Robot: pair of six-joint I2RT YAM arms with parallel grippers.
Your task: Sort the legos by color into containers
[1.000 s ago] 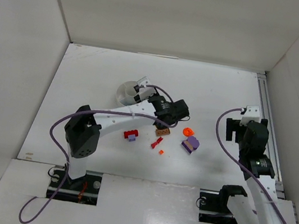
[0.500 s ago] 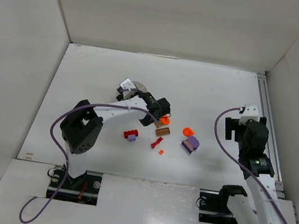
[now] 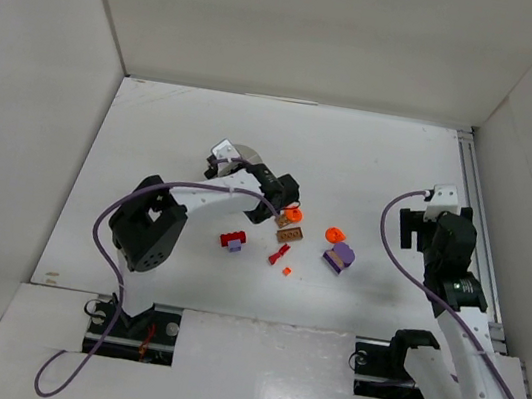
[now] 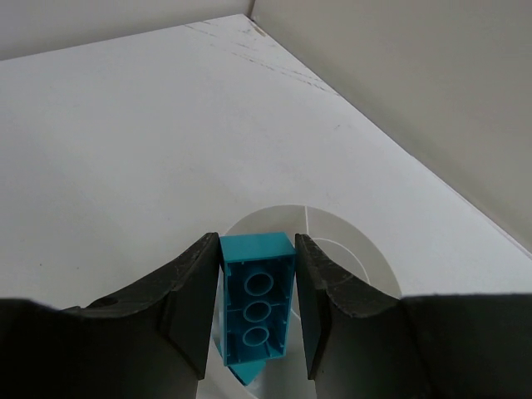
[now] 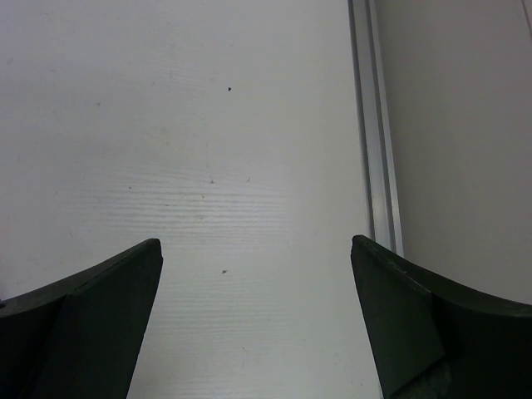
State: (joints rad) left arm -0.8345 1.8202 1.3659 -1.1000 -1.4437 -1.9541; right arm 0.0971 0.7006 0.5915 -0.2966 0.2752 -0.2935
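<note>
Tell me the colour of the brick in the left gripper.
Teal brick, best in left wrist view.

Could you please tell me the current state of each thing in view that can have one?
left tool, shut on the teal brick
teal brick, held over the white dish
white dish, upright on the table, largely hidden
right tool, open and empty
red brick, loose on the table
tan brick, loose on the table
purple brick, loose on the table
</note>
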